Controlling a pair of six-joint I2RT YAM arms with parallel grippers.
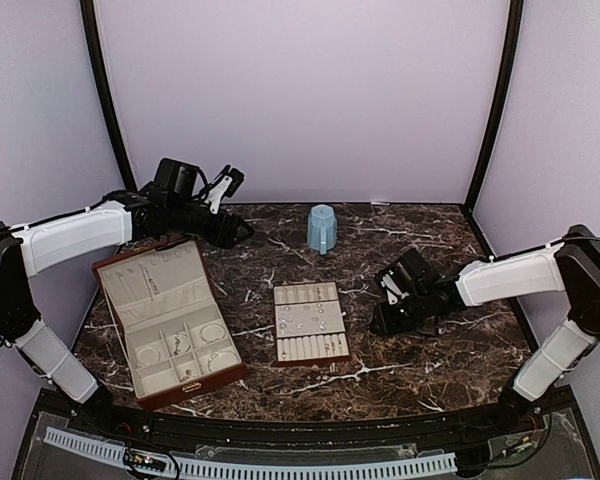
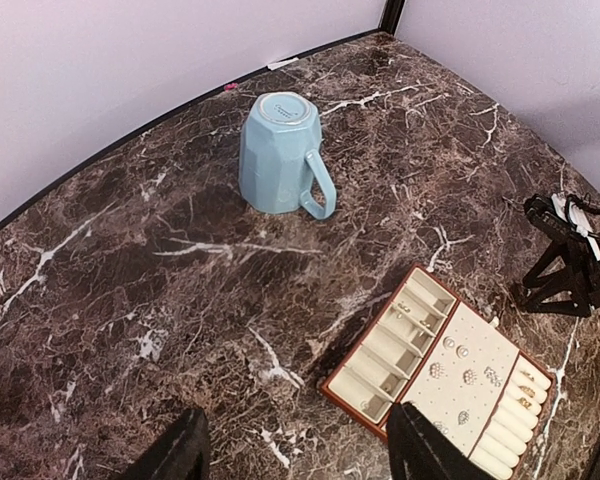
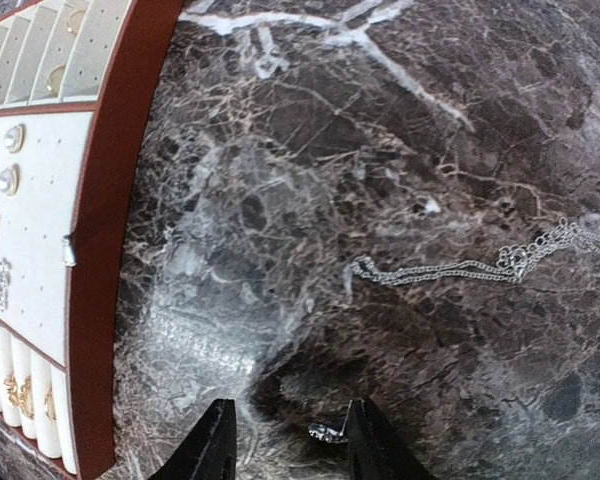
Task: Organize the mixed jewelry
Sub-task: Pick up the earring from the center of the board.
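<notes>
A thin silver chain (image 3: pixel 460 268) lies loose on the marble, ahead and to the right of my right gripper (image 3: pixel 292 440). Its fingers stand apart low over the table. A tiny silver piece (image 3: pixel 328 432) rests against the inner side of the right finger (image 3: pixel 372 440). In the top view this gripper (image 1: pixel 380 320) sits just right of the cream slotted tray (image 1: pixel 310 322), which carries small studs (image 3: pixel 8 180) and rings. My left gripper (image 2: pixel 295 455) hangs open and empty over bare marble, at the back left in the top view (image 1: pixel 246 232).
The reddish-brown box (image 1: pixel 170 320) lies open at the front left, with hoops in its cream compartments. A light blue mug (image 1: pixel 322 228) stands upside down at the back centre. The tray's brown rim (image 3: pixel 110 230) is close on the right gripper's left.
</notes>
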